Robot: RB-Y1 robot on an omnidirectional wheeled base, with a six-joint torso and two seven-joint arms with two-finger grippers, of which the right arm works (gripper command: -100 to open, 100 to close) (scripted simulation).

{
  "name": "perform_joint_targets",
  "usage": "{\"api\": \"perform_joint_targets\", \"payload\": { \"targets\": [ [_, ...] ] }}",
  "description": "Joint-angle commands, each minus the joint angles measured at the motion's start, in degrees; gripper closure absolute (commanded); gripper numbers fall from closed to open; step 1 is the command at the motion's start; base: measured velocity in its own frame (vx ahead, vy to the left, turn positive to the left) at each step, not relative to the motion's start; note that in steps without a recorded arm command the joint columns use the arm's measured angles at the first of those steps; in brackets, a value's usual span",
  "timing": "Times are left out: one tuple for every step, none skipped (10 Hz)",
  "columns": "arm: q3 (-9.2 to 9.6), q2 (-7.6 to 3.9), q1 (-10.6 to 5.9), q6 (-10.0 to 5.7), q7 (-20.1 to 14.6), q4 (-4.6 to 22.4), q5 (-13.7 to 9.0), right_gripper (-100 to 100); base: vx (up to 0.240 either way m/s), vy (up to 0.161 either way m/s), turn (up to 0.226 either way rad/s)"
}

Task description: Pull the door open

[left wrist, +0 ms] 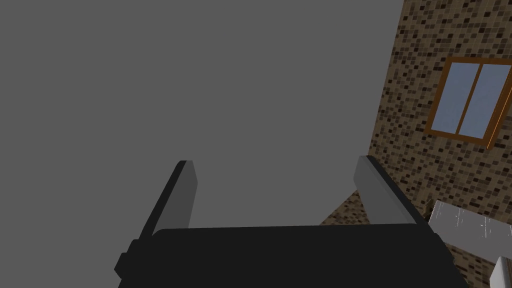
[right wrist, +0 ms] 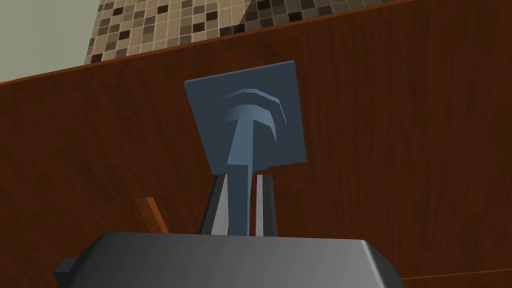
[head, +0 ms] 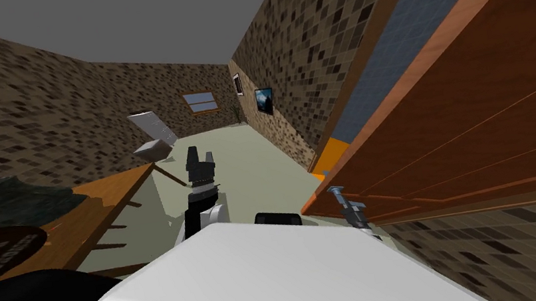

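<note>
Between the right jaws sits the blue-grey handle (right wrist: pixel 241 165) — pinched tight on its lever, I'd say to haul the brown door (right wrist: pixel 400 150) just beyond them; left jaws stand apart, idle.

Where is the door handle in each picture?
Head view: the blue-grey door handle sticks out at the brown door's near edge, just right of the chest, with the right gripper on it.
Left wrist view: this camera faces away from the door; the left gripper is open.
Right wrist view: the door handle is straight ahead, its lever pinched by the right gripper.
Shared landmark: the brown door.
</note>
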Motion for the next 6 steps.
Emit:
{"api": "perform_joint_targets", "payload": {
  "targets": [
    [0.39,-0.12,0.12,-1.71,-0.50,1.72,-0.10,100,-0.186,-0.058,0.167],
    [0.60,-0.28,0.39,-2.50,-0.71,2.17,-0.19,100,-0.237,-0.057,0.206],
    [0.81,-0.43,0.64,-3.26,-0.91,2.62,-0.28,100,-0.216,-0.052,0.201],
    [1.00,-0.58,0.88,-3.98,-1.11,3.03,-0.36,100,-0.198,-0.049,0.168],
    [1.17,-0.71,1.10,-4.60,-1.28,3.39,-0.43,100,-0.202,-0.059,0.154],
    [1.31,-0.82,1.27,-5.12,-1.42,3.69,-0.49,100,-0.191,-0.052,0.130]
  ]
}}
